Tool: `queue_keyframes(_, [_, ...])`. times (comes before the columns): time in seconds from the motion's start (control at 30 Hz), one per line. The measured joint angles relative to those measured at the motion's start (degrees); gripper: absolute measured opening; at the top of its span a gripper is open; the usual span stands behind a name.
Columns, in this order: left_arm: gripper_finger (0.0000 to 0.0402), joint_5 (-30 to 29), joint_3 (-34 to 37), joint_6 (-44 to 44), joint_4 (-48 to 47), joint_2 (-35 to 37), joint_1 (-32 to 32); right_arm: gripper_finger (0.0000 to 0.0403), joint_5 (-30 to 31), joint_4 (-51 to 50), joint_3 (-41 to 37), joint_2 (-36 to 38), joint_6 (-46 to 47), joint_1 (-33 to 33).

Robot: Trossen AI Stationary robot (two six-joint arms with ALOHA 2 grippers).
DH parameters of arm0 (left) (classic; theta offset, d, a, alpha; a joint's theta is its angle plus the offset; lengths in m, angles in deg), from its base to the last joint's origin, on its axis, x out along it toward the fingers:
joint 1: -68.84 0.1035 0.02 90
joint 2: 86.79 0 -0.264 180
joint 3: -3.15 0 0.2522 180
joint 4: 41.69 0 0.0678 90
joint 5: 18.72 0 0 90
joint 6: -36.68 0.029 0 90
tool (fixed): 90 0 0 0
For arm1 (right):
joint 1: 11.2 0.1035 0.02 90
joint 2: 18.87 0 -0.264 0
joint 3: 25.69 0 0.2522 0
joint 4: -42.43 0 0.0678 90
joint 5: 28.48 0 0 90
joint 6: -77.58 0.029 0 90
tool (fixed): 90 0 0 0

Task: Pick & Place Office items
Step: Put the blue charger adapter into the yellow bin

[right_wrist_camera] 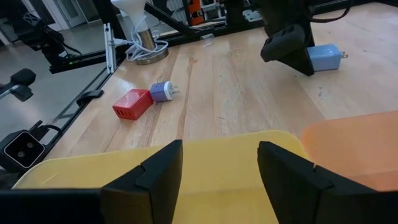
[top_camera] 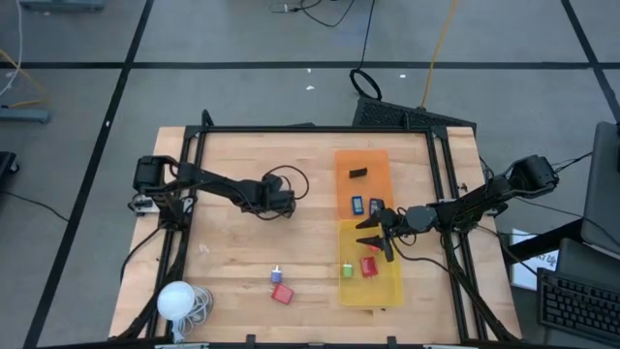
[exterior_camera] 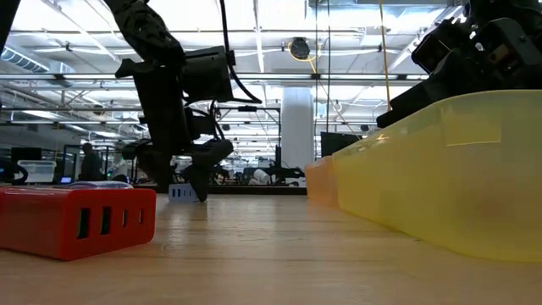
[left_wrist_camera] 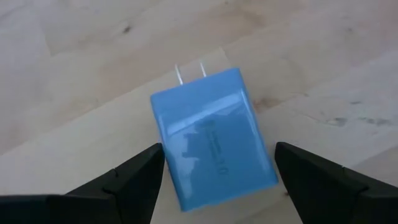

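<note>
A blue charger (left_wrist_camera: 211,140) with two prongs lies flat on the wooden table, near its middle. My left gripper (top_camera: 283,202) is open, slants down over the charger and has one finger on each of its long sides. My right gripper (top_camera: 373,236) hangs open and nearly level over the yellow tray (top_camera: 387,291), with nothing between its fingers. A green piece (top_camera: 347,270) and a red piece (top_camera: 369,266) lie in that tray. The orange tray (top_camera: 344,160) holds a black piece (top_camera: 358,174) and two blue pieces (top_camera: 357,205). My left gripper straddles the blue charger from above, its fingers across the charger's width. One finger (left_wrist_camera: 146,171) stands right against the charger's long side (left_wrist_camera: 163,165); whether it touches, I cannot tell. The other finger (left_wrist_camera: 298,165) stands a little clear. The charger lies on the table.
A red block (top_camera: 282,293) and a small light-blue plug (top_camera: 276,275) lie on the table near the front edge. A white ball with a coiled cord (top_camera: 177,301) sits at the front left corner. Black frame rails (top_camera: 184,184) run along the table's sides.
</note>
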Motion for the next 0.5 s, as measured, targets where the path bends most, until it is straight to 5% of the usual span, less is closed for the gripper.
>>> queue_keyframes(0.3, [0.0305,0.2,0.0,-3.9,-1.7,0.0,0.0,0.0196,0.0,0.0,0.0,0.0,-0.6,0.0])
queue_keyframes(0.5, [0.0243,0.1,0.0,-3.7,-1.6,0.0,0.0,0.0196,0.0,0.0,0.0,0.0,-0.9,0.0])
